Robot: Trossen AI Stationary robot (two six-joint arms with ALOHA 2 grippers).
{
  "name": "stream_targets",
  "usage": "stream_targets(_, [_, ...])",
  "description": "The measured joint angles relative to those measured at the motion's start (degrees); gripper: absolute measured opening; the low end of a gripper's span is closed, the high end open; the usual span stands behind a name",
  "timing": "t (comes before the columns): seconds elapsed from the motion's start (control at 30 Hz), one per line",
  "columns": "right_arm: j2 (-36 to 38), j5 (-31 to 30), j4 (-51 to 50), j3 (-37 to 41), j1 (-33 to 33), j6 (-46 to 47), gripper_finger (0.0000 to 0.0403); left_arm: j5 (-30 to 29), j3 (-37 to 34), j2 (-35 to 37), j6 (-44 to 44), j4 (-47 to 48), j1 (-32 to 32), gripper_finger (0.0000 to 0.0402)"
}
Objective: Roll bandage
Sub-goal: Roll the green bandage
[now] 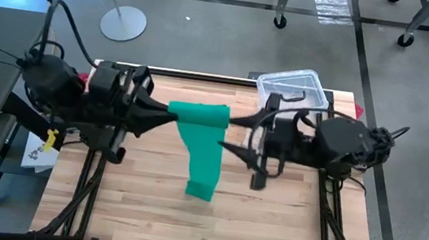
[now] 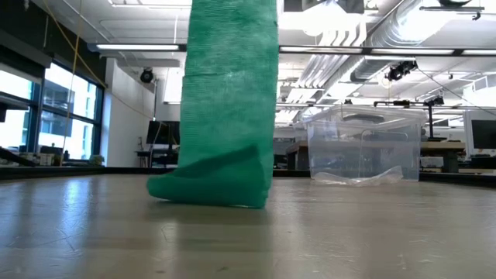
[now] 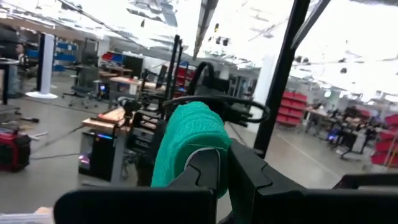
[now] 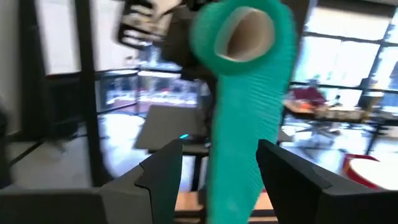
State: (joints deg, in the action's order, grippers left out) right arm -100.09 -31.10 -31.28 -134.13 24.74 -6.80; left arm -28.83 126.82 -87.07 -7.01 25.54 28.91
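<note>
Above the wooden desk (image 1: 146, 210), we hold the green bandage (image 1: 202, 139) mid-roll: the left gripper (image 1: 167, 114), jaws clamped on the rolled end, the tail trailing to the boards; the right gripper (image 1: 233, 135), jaws parted, grips nothing. Next, we judge, another winding turn.

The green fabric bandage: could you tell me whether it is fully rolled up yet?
Not yet. The green fabric bandage has a rolled part up between the claws, while a loose strip hangs down and crumples on the wooden table.
</note>
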Motion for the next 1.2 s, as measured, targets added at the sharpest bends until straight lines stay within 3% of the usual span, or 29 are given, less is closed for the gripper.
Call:
stream_targets(0.2, [-0.5, -3.1, 2.6, 0.0, -1.7, 0.4, 0.0199, 0.2, 0.1, -0.1, -1.4, 0.4, 0.0, 0.0009])
stream_targets(0.43, [-0.9, 7.1, 5.7, 0.0, -2.8, 0.7, 0.0199, 3.2, 0.0, -0.1, -2.7, 0.3, 0.0, 0.0010])
stream_targets(0.67, [-2.7, 4.6, 5.8, 0.0, -4.1, -0.7, 0.0192, 7.4, -0.1, -1.0, -5.9, 0.5, 0.0, 0.0010])
stream_targets(0.77, [-2.8, 3.7, 5.9, 0.0, -4.2, -2.4, 0.0159, 8.8, -0.1, -1.5, -6.9, 0.9, 0.0, 0.0011])
stream_targets(1.0, [-2.6, -5.0, 9.5, 0.0, -3.5, -9.6, 0.0016, 10.8, -0.1, -1.7, -10.5, 2.8, 0.4, 0.0011])
stream_targets(1.2, [-2.3, -10.3, 15.2, 0.0, -2.0, -17.3, 0.0018, 10.8, -0.1, -1.7, -10.8, 3.2, 1.4, 0.0011])
